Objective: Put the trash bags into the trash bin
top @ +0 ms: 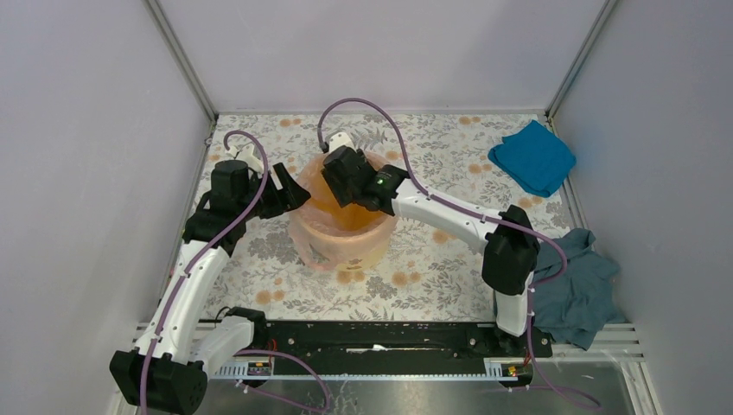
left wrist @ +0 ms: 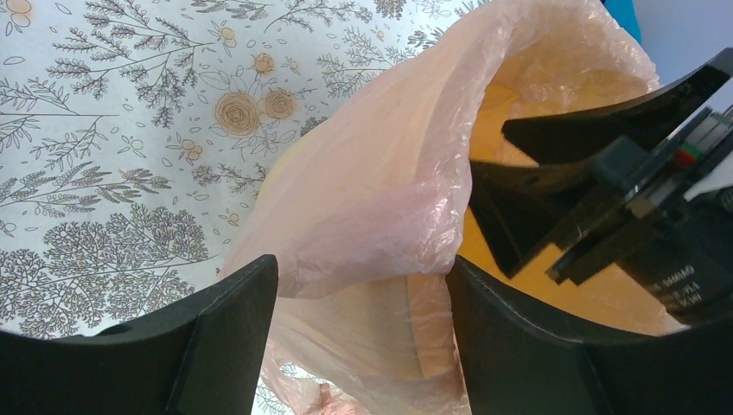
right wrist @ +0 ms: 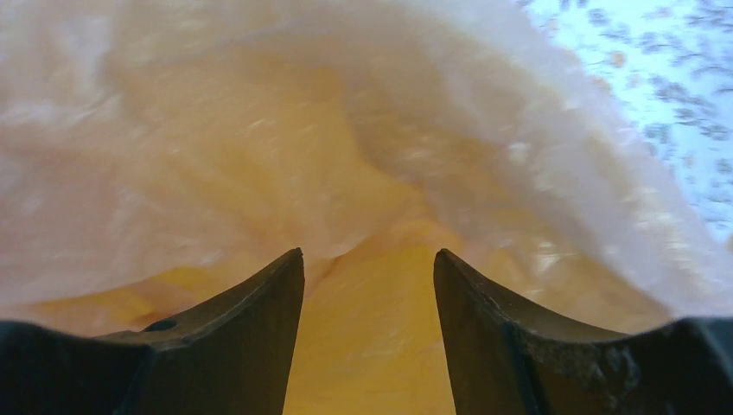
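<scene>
Nearest to us in the left wrist view, the left gripper (left wrist: 361,270) stands released, its two black fingers wide apart. A loose fold of the trash bag (left wrist: 380,173) hangs in the gap between them without being pinched. Just beyond that fold the right gripper (left wrist: 493,151) reaches down into the trash bin (left wrist: 605,298). Its own camera shows its jaws parted too, holding nothing, with wrinkled pink film and yellow wall close in front of them.

From above, the bin sits upright on the floral tablecloth (top: 432,277) between the two arms. The bag lines its inside, and the mouth of the film is turned over the rim and down the outer wall on the near side. On the left side the film rises in a flap above the rim rather than lying flat. A dark teal cloth (top: 579,285) lies at the right edge and, farther off, a bright blue cloth (top: 532,156) lies at the far right, both well apart from the bin.

We judge the bag nearly seated, so the risks lie in the finishing. If the left gripper closes and pulls outward hard, the thin film may tear, or the light bin may tip or slide. If the right gripper lifts out with film snagged on a finger, it could drag the lining out. The two grippers are near each other at the rim, so a careless move could knock them together.
</scene>
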Motion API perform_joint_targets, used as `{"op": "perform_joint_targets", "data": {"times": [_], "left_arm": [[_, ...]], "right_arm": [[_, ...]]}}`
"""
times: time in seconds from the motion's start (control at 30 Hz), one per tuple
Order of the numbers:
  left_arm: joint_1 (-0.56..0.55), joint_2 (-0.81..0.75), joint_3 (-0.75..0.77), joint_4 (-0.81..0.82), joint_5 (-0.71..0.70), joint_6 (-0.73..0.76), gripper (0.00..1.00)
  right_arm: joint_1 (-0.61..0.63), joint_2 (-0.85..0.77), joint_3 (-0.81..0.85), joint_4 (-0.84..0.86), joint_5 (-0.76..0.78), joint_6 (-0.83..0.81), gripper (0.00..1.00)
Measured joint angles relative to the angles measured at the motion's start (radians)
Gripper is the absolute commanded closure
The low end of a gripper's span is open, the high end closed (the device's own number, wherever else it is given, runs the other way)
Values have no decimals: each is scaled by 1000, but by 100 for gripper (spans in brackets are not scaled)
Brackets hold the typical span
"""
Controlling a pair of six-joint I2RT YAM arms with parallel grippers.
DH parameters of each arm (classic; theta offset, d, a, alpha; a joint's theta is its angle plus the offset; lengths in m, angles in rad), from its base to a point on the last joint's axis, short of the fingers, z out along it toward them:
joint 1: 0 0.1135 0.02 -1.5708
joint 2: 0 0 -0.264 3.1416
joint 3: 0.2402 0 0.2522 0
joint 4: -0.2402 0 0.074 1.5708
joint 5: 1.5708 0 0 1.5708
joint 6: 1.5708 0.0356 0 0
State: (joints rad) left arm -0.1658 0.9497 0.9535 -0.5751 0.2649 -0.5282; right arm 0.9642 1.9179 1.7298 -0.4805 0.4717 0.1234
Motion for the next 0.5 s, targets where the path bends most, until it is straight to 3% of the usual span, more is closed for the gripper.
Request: {"op": "perform_joint_targets", "data": {"times": [0.2,0.5], "left_arm": [[0,1,0,1,1,-2,26],[0,1,0,1,2,-7,25]], "right_arm": [[17,-26,-54,28,-137,60,26],[17,74,-71,56,-193,85,12]]}}
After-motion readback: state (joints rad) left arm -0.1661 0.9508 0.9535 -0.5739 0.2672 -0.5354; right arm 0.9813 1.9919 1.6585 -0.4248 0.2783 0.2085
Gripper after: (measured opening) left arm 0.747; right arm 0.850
